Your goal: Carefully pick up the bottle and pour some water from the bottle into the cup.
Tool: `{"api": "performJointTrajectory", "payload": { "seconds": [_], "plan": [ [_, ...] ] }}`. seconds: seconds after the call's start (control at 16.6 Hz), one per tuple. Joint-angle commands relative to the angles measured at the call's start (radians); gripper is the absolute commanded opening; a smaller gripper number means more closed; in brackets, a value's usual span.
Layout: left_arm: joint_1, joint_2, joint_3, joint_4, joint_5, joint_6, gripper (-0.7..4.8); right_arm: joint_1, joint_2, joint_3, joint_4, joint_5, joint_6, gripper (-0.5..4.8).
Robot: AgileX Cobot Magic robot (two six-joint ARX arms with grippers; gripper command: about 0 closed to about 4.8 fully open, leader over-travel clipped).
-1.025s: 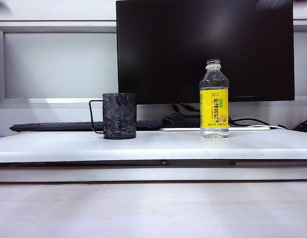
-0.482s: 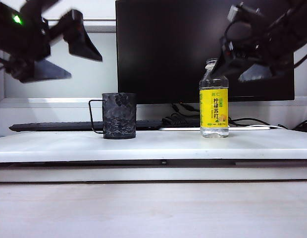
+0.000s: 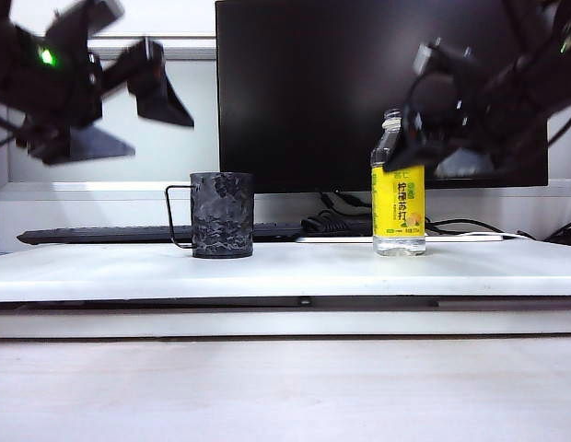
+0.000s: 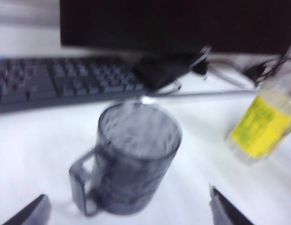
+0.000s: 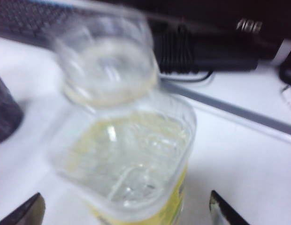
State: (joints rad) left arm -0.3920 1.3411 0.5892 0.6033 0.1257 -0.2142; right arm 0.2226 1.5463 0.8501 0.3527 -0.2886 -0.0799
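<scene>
both wrist views motion-blurred, right tool (image 3: 431, 157) partly hides bottle (image 3: 399, 207) neck

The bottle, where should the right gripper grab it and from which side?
Probably around the yellow-labelled body of the bottle, coming in level from the right of the exterior view, where the open right gripper hovers by its neck. The bottle stands upright and capless, so a mid-body grip keeps it steady and clear of the cup.

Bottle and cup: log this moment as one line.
left gripper: open, above cup | right gripper: open, at bottle neck, no grasp | bottle upright, capless | cup upright
</scene>
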Motion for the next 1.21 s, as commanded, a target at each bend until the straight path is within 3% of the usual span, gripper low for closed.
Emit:
{"api": "performJointTrajectory", "payload": {
  "seconds": [0.06, 0.66, 0.9, 1.21],
  "plan": [
    [0.000, 0.026, 0.004, 0.034, 0.013, 0.004, 4.79, 0.011, 0.049, 0.003, 0.121, -0.002, 0.001, 4.79],
    [-0.001, 0.028, 0.004, 0.042, 0.021, 0.004, 4.79, 0.045, 0.130, 0.003, 0.177, -0.002, 0.006, 4.70],
    [-0.001, 0.028, 0.004, 0.042, 0.036, 0.004, 4.79, 0.045, 0.130, 0.003, 0.177, -0.005, 0.032, 1.73],
    [-0.001, 0.028, 0.004, 0.042, 0.036, 0.004, 4.79, 0.045, 0.126, 0.003, 0.176, -0.006, 0.030, 1.70]
  ]
}}
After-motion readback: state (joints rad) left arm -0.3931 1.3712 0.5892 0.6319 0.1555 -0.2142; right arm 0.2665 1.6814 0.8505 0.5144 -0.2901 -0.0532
